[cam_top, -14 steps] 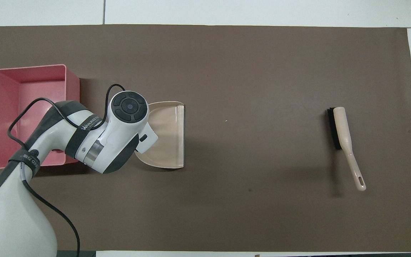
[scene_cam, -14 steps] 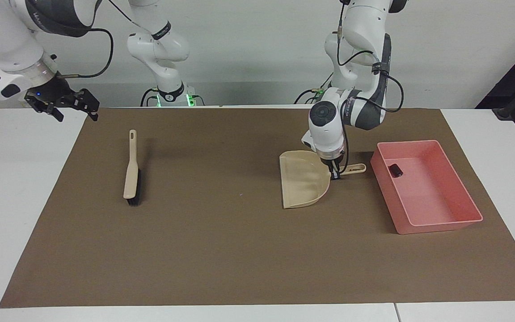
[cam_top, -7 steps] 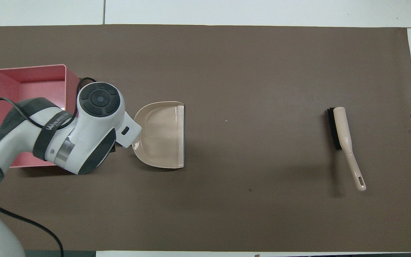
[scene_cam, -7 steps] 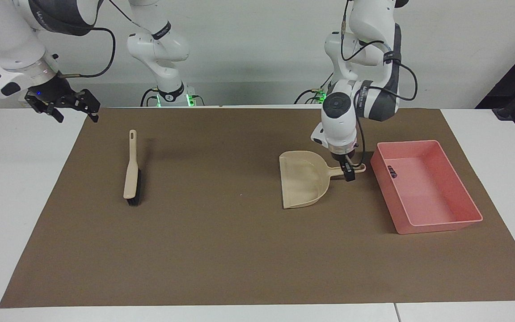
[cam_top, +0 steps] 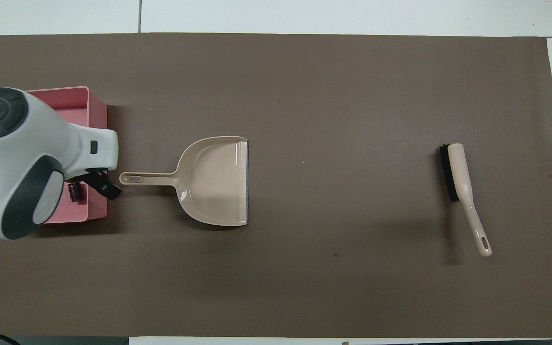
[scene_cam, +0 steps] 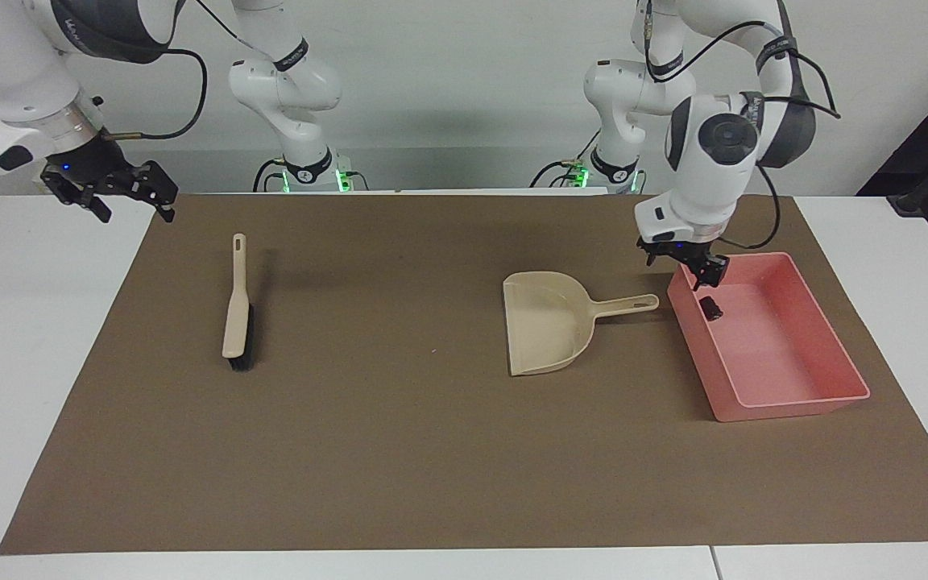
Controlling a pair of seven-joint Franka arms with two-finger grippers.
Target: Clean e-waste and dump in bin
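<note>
- The mat (scene_cam: 399, 451) lies bare between brush (scene_cam: 237, 310) and dustpan (scene_cam: 548, 332), and across the whole strip farthest from the robots
- The dustpan handle ends just beside the bin (scene_cam: 786, 395) wall, leaving only a narrow gap there
- The left gripper (scene_cam: 683, 264) hangs over the bin's corner nearest the robots and the dustpan, blocking entry from above there
- A dark piece (scene_cam: 710, 307) lies in that corner; the rest of the bin floor is free
- The right gripper (scene_cam: 113, 193) waits over the table edge off the mat, well apart from the brush
</note>
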